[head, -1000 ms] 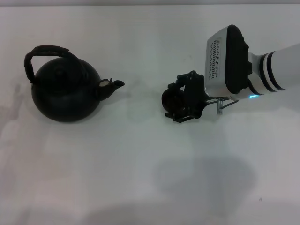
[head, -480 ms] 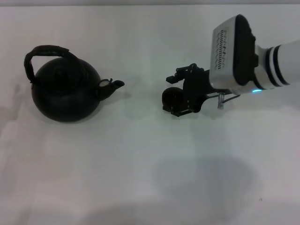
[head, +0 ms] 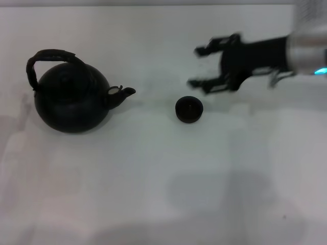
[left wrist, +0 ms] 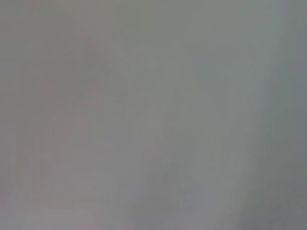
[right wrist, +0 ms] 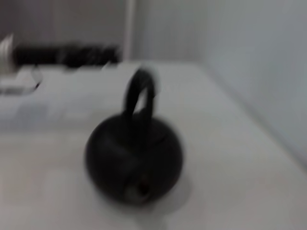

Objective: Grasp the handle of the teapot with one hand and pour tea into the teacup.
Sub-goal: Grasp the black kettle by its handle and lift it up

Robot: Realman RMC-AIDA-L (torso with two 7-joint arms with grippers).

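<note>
Bright even light, soft shadows; right gripper point(head: 204, 68) motion-blurred, wrist views defocused.

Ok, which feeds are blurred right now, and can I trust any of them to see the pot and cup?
Head view: teapot and teacup are sharp; only the right gripper, open above the table, is smeared by motion blur, and soft shadows lie on the near table. Right wrist view: everything is soft, though the teapot and handle are recognisable. Left wrist view: a featureless grey blur.
</note>
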